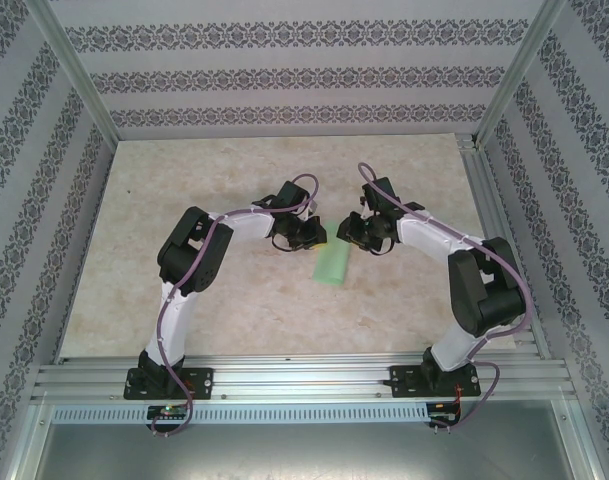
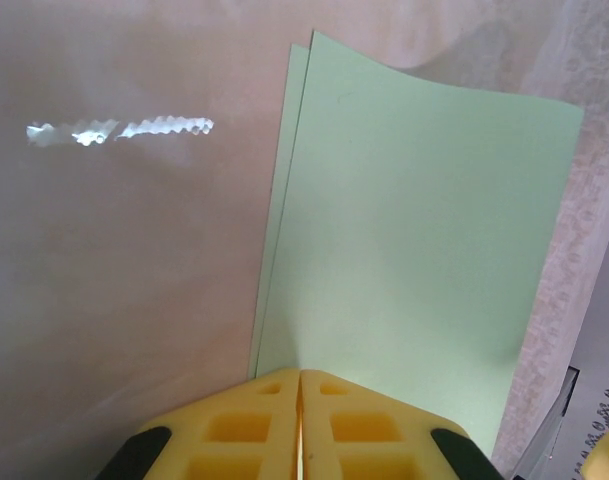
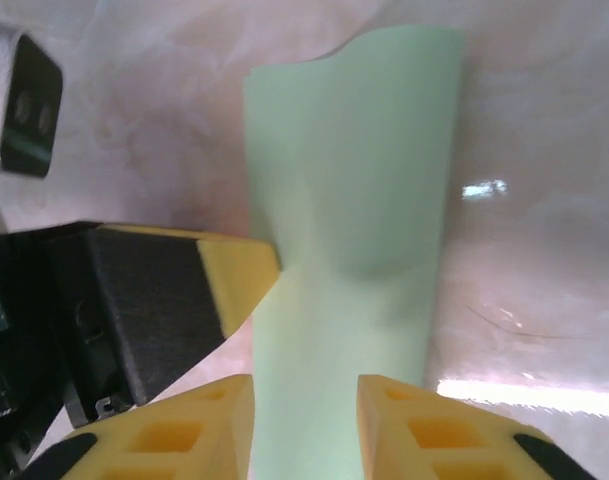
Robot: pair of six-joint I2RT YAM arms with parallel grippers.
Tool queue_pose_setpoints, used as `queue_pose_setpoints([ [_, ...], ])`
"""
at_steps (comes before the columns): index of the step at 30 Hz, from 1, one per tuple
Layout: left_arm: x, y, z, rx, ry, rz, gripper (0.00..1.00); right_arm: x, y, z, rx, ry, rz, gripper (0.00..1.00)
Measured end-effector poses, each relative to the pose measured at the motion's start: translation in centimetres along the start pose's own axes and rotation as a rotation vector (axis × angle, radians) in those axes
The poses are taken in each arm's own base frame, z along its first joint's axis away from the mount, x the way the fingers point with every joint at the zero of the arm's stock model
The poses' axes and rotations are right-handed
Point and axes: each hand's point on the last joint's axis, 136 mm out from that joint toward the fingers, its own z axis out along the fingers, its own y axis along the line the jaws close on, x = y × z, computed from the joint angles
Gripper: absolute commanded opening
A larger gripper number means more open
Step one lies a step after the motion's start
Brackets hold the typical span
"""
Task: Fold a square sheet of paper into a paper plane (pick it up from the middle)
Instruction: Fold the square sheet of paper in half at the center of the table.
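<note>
Square sheet of paper (image 2: 414, 250): one, doubled; left pincer (image 2: 300, 385) clamps it.

Light-green paper (image 2: 414, 250); yellow jaws; beige marbled table (image 1: 234, 180).

Top cam: far end of the light-green paper sheet (image 1: 333, 266) shows between my two grippers, and my jaws are too small there to read. Left wrist cam: left jaws' yellow pads (image 2: 234, 435) are cropped at the bottom edge. They hide the sheet's near edge, and the lower layer is mostly covered by the top one. Right wrist cam: right jaws' yellow pads (image 3: 184, 440) are cropped at the bottom and the sheet exits frame between them. Can't tell contact. Left jaws' black-and-yellow finger (image 3: 154, 300) is clipped at the left edge. Marbled bench (image 3: 544, 130) is blurred.
</note>
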Motion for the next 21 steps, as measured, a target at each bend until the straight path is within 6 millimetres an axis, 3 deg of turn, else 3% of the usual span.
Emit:
queue_pose_setpoints([
  [7,-0.1,-0.1,0.1,-0.001,0.002,0.002,0.1,0.4,0.7,1.7,-0.081,0.037,0.016,0.24],
  [21,-0.2,-0.1,0.1,-0.002,0.003,0.001,0.1,2.6,-2.7,4.6,-0.023,0.117,0.072,0.27],
])
